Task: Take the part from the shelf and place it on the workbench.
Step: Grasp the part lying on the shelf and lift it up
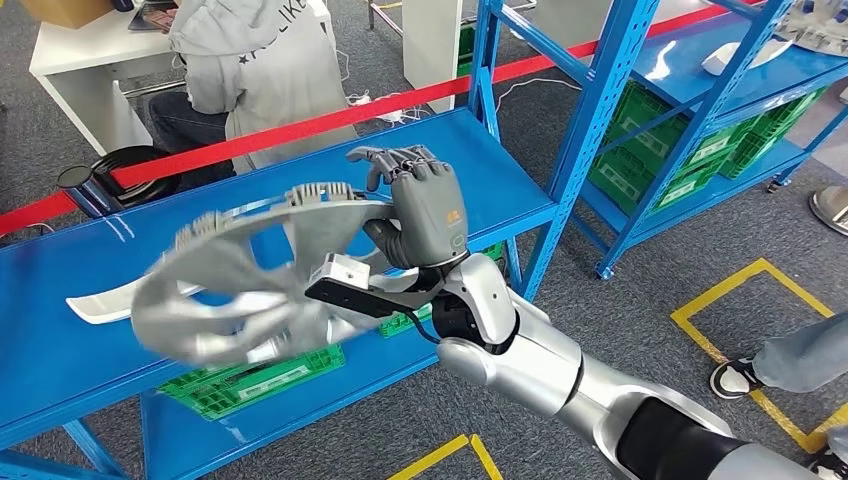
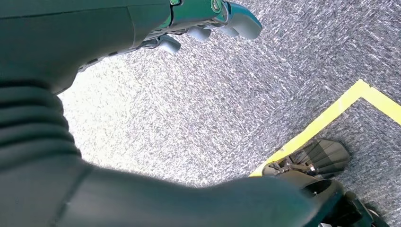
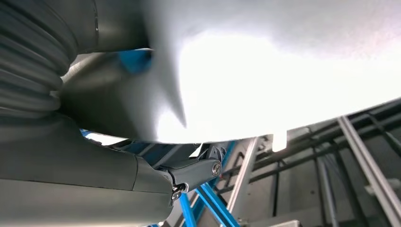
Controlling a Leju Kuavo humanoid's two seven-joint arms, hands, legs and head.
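Presumably to clear the blue metal shelf (image 1: 480, 190), I had the right hand (image 1: 425, 205) gripping the grey spoked disc part (image 1: 240, 275) by its rim, aloft.

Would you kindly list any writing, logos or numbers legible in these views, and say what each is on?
Grey hoodie of the seated person: dark lettering across the back, partly folded, too blurred to read.
Right hand: small orange mark on its back, too small to read.
Nothing else carries legible text.
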